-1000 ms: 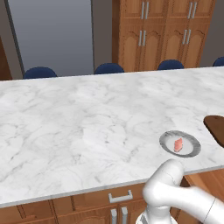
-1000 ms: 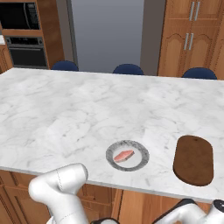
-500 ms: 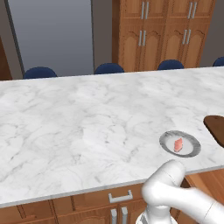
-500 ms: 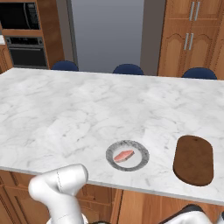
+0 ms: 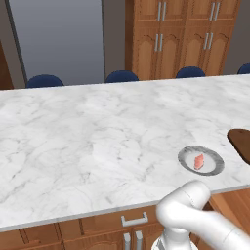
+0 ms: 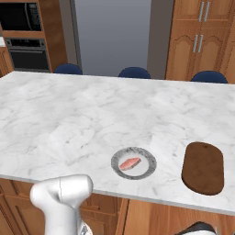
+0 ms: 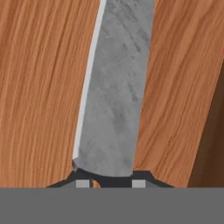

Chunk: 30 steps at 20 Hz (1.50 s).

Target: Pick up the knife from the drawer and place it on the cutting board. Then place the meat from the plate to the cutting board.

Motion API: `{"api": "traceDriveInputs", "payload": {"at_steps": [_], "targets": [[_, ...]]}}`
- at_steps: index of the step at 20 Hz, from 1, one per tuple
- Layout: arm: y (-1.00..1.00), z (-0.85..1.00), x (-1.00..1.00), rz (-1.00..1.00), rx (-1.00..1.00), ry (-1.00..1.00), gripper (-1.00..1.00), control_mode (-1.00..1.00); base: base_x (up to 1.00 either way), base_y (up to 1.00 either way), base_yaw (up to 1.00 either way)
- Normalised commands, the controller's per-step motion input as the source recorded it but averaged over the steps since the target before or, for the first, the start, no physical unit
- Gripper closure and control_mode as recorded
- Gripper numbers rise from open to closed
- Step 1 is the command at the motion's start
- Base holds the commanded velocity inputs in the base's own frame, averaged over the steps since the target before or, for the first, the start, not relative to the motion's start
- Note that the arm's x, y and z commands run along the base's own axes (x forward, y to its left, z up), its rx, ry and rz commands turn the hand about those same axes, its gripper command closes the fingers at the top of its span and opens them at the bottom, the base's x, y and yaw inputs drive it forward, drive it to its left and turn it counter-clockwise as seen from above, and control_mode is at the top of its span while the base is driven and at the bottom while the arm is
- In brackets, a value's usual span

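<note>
Down in the drawer (image 7: 39,87) right over the knife (image 7: 116,87), fingertips (image 7: 83,183) either side of the blade's base, but can't tell if actually pinching it or just straddling. Could easily slip on that flat grey blade or snag the drawer front lifting out. Up on the marble counter (image 6: 69,114): meat (image 6: 130,163) on the plate (image 6: 148,169), bare cutting board (image 6: 203,167) beside, blue chairs (image 6: 134,72) behind.

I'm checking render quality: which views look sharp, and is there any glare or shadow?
Both base views: evenly lit, soft, no glare on the counter; the board casts little shadow. Hand view: the knife looms close and fairly sharp above the end effector.
</note>
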Motion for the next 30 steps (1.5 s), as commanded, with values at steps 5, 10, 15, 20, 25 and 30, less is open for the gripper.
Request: {"api": "traceDriveInputs", "payload": {"at_steps": [5, 10, 15, 20, 25, 30], "targets": [[0.17, 0.48, -0.5, 0.0, -0.12, -0.01, 1.0, -1.0, 0.0, 0.0, 0.0], [0.37, 0.55, -0.45, 0.0, -0.13, 0.0, 1.0, -1.0, 0.0, 0.0, 0.0], [0.53, 0.61, -0.22, 0.0, -0.16, 0.0, 1.0, -1.0, 0.0, 0.0, 0.0], [0.63, 0.69, -0.02, 0.0, -0.18, 0.0, 1.0, -1.0, 0.0, 0.0, 0.0], [0.69, 0.68, 0.0, 0.0, -0.18, 0.0, 1.0, -1.0, 0.0, 0.0, 0.0], [0.68, 0.69, 0.0, 0.02, -0.18, 0.01, 1.0, -1.0, 0.0, 0.0, 0.0]]}}
